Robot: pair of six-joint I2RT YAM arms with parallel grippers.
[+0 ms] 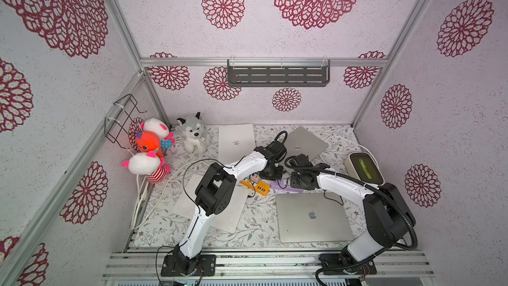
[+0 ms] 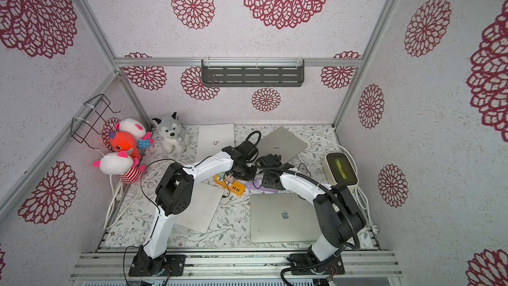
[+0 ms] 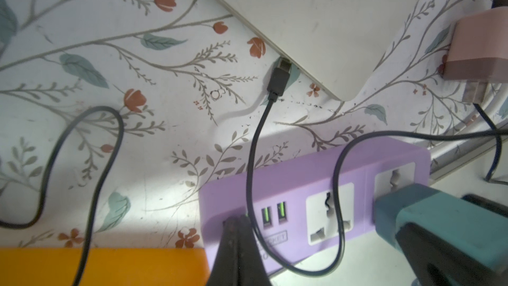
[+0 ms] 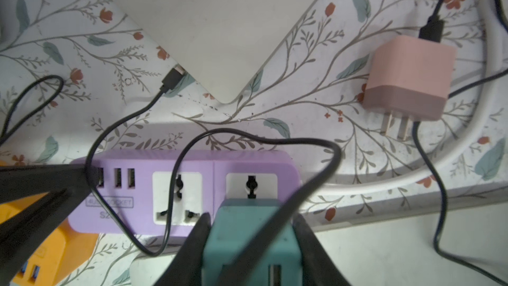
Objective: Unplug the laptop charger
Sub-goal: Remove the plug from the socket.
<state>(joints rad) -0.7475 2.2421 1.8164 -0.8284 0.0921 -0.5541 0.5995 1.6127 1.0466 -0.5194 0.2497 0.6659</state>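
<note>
Two tools split the work. The right tool [image 4: 251,232] is clamped on the teal charger [image 4: 233,215], one finger on each flank, because that block is what must come out of the purple strip [image 4: 192,160]. The left tool [image 3: 238,224] is clenched on nothing, its tip pressed onto the strip's USB end. I judge this pins the light strip to the counter [image 4: 316,78] so it does not lift with the pull. The teal charger sits between the right tool's fingers against the strip's end socket and looks seated, though its prongs are hidden. There are two strips, the purple strip under both tools and an orange strip [image 3: 110,265] just beside the left tool. There are several chargers, among them the teal charger and a pink charger [image 4: 409,78] lying loose beyond the right tool, prongs bare. The purple strip shows two sockets and three USB ports, with perhaps a fourth behind the left tool. Four closed laptops ring the tools in a top view: a far white laptop [image 1: 236,141] and a grey laptop [image 1: 305,141] beyond them, a near white laptop [image 1: 233,211] under the left arm, and a silver laptop [image 1: 313,215] by the right arm. Four plush toys [image 1: 192,133] sit well away on the left tool's side.
</note>
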